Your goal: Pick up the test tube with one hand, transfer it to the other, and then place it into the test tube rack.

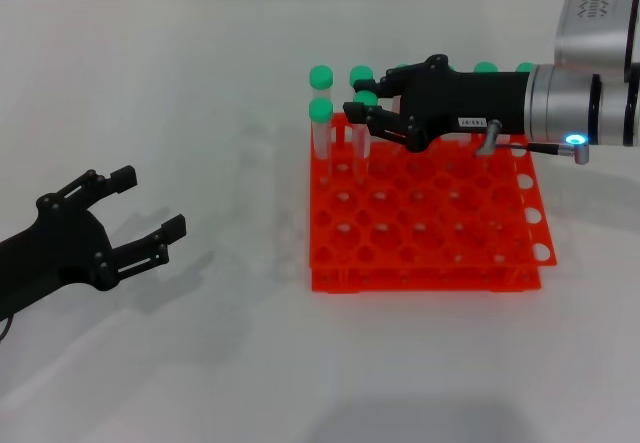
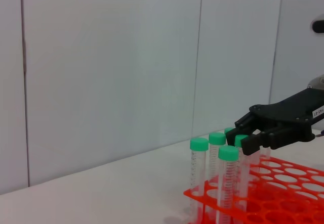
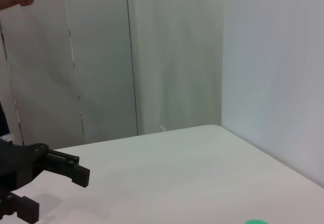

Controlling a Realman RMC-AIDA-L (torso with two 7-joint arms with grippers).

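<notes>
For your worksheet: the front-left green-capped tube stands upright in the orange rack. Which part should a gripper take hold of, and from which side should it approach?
Grip the test tube just under its green cap, probably from the rack's open left edge or from above. It stands upright at the test tube rack corner, its lower body sunk in a hole, neighbours behind and to the right. The right gripper grips the right-hand neighbour; the left gripper waits open, apart.

A white table (image 1: 200, 363) stands against pale panelled walls (image 2: 111, 72) with thin vertical seams.

Orange-red rack (image 1: 425, 213) (green-capped tubes (image 1: 321, 113))
</notes>
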